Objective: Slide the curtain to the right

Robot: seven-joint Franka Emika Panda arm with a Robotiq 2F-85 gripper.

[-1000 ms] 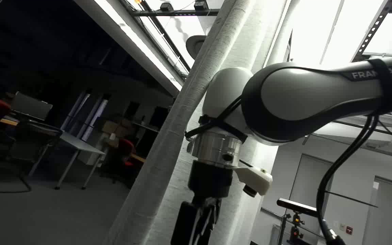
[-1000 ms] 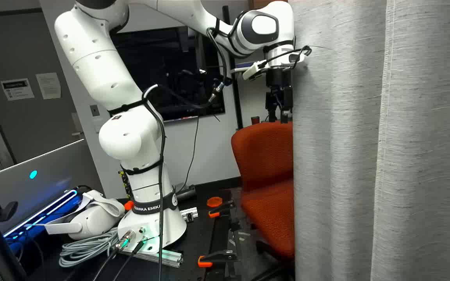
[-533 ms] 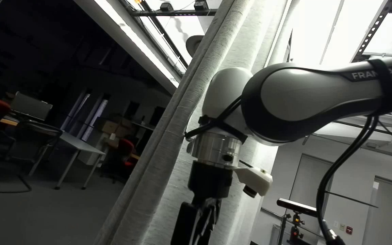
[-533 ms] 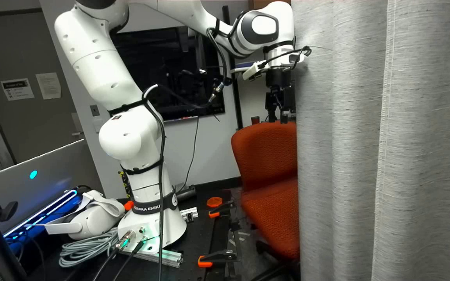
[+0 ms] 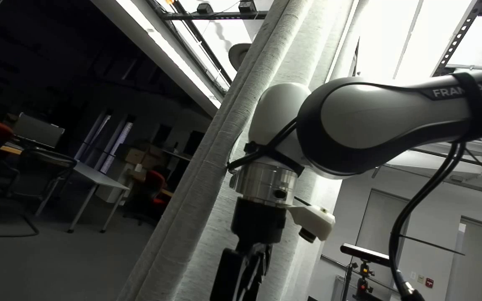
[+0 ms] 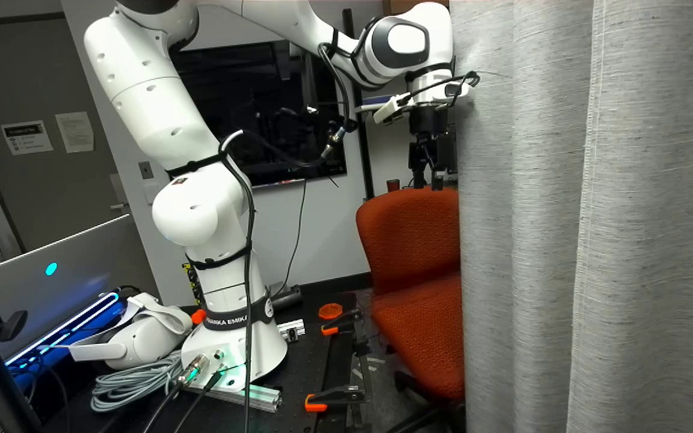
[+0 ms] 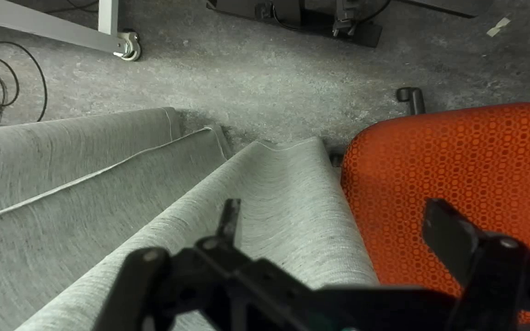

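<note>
The tall grey curtain (image 6: 653, 216) hangs in long folds at the right of an exterior view, and it also hangs behind the arm in an exterior view (image 5: 207, 196). My gripper (image 6: 428, 180) points down beside the curtain's left edge, with the wrist against or very close to the fabric. In an exterior view its black fingers (image 5: 228, 271) run off the bottom edge. In the wrist view the gripper (image 7: 334, 218) is open, its fingers wide apart. A curtain fold (image 7: 302, 211) shows between and below them; I cannot tell whether fabric lies inside the jaws.
An orange chair (image 6: 409, 252) stands below the gripper, and its back (image 7: 430, 165) fills the right of the wrist view. A dark wall screen (image 6: 274, 114) is behind the arm. A camera on a stand (image 5: 364, 255) and a grey table (image 5: 98, 175) also show.
The arm and gripper look still. The curtain's loose edge has swung slightly away from the gripper, uncovering more of the orange chair and a new fold.
</note>
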